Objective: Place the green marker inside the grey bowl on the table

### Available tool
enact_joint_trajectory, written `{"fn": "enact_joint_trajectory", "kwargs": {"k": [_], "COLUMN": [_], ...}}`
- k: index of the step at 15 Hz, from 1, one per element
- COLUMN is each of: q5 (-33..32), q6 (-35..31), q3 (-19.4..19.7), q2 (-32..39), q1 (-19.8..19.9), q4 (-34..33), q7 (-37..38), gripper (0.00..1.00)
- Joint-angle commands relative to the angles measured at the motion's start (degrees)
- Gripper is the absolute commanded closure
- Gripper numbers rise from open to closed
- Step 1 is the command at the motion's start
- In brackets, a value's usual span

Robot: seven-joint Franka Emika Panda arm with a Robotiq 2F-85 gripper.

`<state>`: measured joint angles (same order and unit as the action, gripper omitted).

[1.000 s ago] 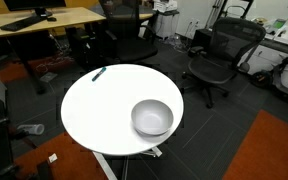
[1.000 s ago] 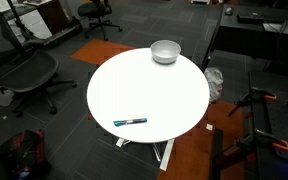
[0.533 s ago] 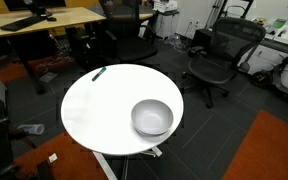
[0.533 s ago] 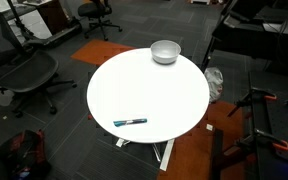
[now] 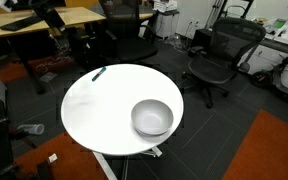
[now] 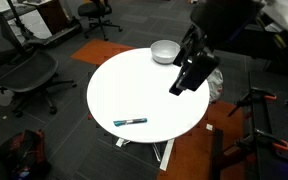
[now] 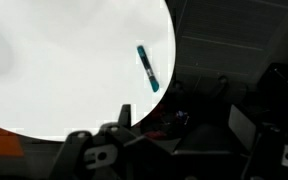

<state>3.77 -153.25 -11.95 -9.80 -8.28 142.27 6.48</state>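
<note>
The green marker [image 5: 99, 73] lies flat near the far left edge of the round white table [image 5: 99, 115]. It also shows near the front edge in an exterior view [image 6: 130, 121] and in the wrist view [image 7: 148, 67]. The grey bowl [image 5: 152, 117] stands upright and empty on the table; it also shows at the far edge [image 6: 165, 51]. My gripper [image 6: 182, 84] is a dark blur above the table's right side, nearer the marker than the bowl. Its dark jaws [image 7: 102, 148] fill the bottom of the wrist view; they are open.
Black office chairs stand around the table [image 5: 212, 55] [image 6: 29, 75]. A wooden desk [image 5: 44, 20] is behind it. Orange carpet [image 5: 269, 150] lies beside the pedestal. A black stand [image 6: 259, 110] is at the right.
My arm has swung into an exterior view, high over the table's right side. The marker and the bowl have not moved.
</note>
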Motion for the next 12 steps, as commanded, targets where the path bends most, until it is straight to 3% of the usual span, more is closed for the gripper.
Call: {"fn": "enact_joint_trajectory", "kwargs": {"k": [1,7,12], "q5": [1.2,-3.4,-3.4], "q6": [-3.2,-5.8,-5.0], "q3": [1.0,0.9,1.1], "q2": [7.6,17.6,24.5], "q1": [-2.0,-1.2,-0.1], "q4": [-3.7,-8.8,-14.3], "q7": [-7.1,-10.3,-14.5], "gripper": [0.00,0.00,0.00]}}
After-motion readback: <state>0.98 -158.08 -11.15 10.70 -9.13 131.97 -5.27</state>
